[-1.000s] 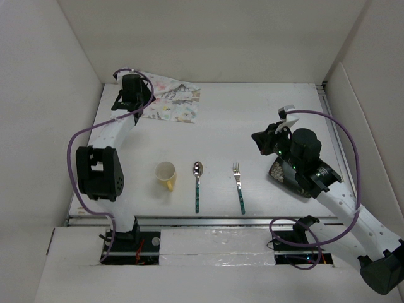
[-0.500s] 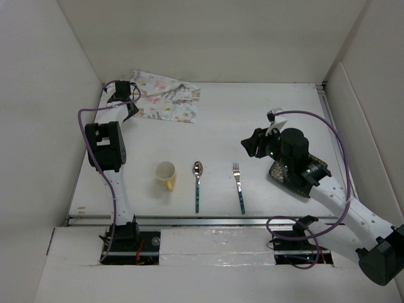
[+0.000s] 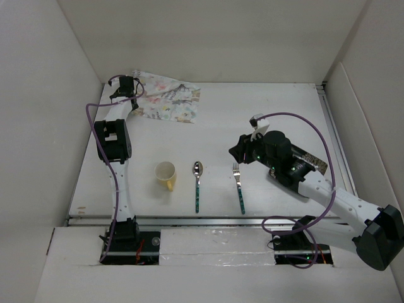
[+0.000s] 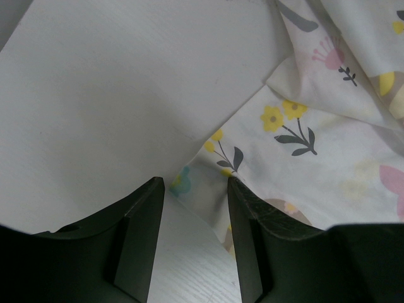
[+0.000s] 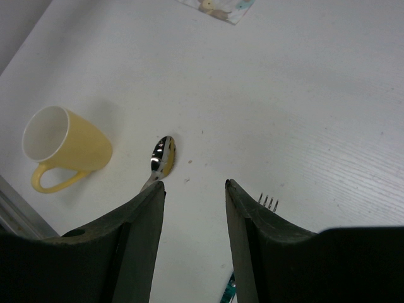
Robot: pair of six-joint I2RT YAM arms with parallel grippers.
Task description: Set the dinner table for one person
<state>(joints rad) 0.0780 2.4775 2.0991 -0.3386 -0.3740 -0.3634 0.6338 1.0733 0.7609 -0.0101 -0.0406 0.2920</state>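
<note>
Far left, at the back of the large flat white matte worktop [image 3: 265,113] spread beneath both arms: left gripper [image 4: 194,189] released, jaws parted astride a corner of the rumpled pastel flower-printed cloth mat [image 4: 303,158], probably lined up to pinch it and drag it forward as the base of the setting. Right gripper [image 5: 194,186] likewise released and empty, poised above the gap between the teal-handled steel spoon [image 3: 197,186] and the matching fork [image 3: 238,186], likely choosing one. Yellow ceramic mug [image 3: 166,175] just left of the spoon. Plain white panels [image 3: 214,38] all round; metal rail [image 3: 208,219] along the near edge.
</note>
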